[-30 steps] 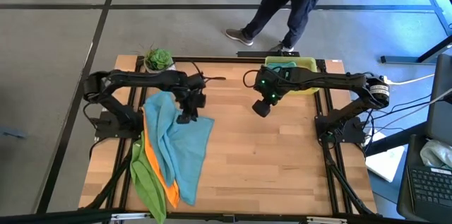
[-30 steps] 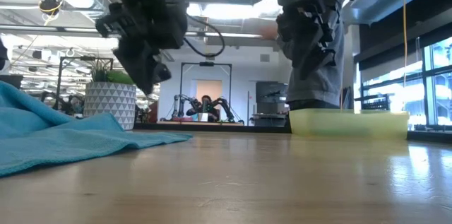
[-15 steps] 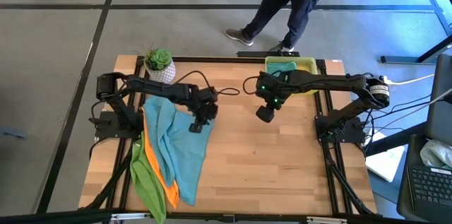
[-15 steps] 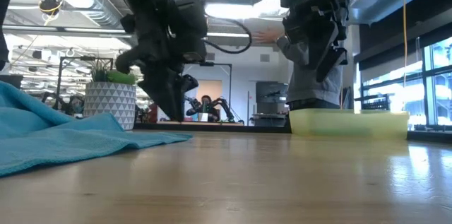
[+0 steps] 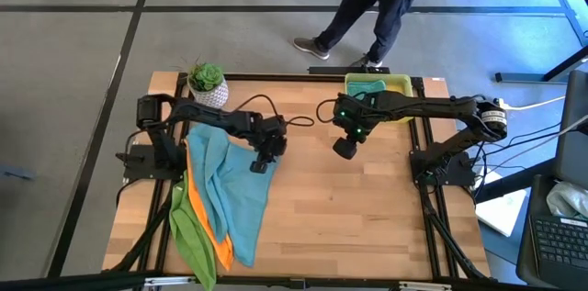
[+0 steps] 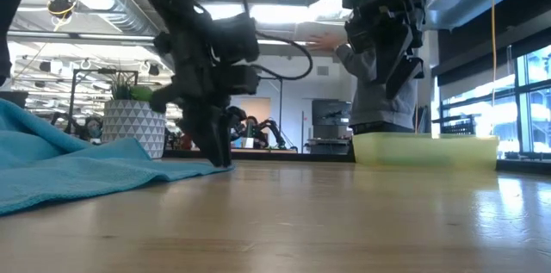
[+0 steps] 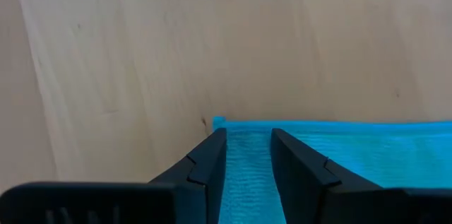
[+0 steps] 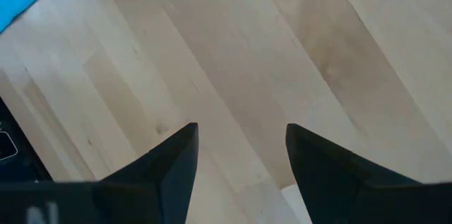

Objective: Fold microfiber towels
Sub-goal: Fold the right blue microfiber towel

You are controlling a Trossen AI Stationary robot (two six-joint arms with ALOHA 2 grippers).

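I am seeing the left gripper (image 7: pixel 248 139) straddling the corner of the soft teal microfiber towel (image 5: pixel 241 201), fingers partly open, not yet pinching. The right gripper (image 8: pixel 240 146) is hanging partly open, empty, above the light wooden table (image 5: pixel 367 218).

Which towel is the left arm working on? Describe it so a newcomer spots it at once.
Start at the wooden table and go to the cloth pile along its left side, below the potted plant. The teal towel lies on top, its corner reaching toward the table's middle under the left end effector. The orange towel and green towel only peek out at the pile's left edge.
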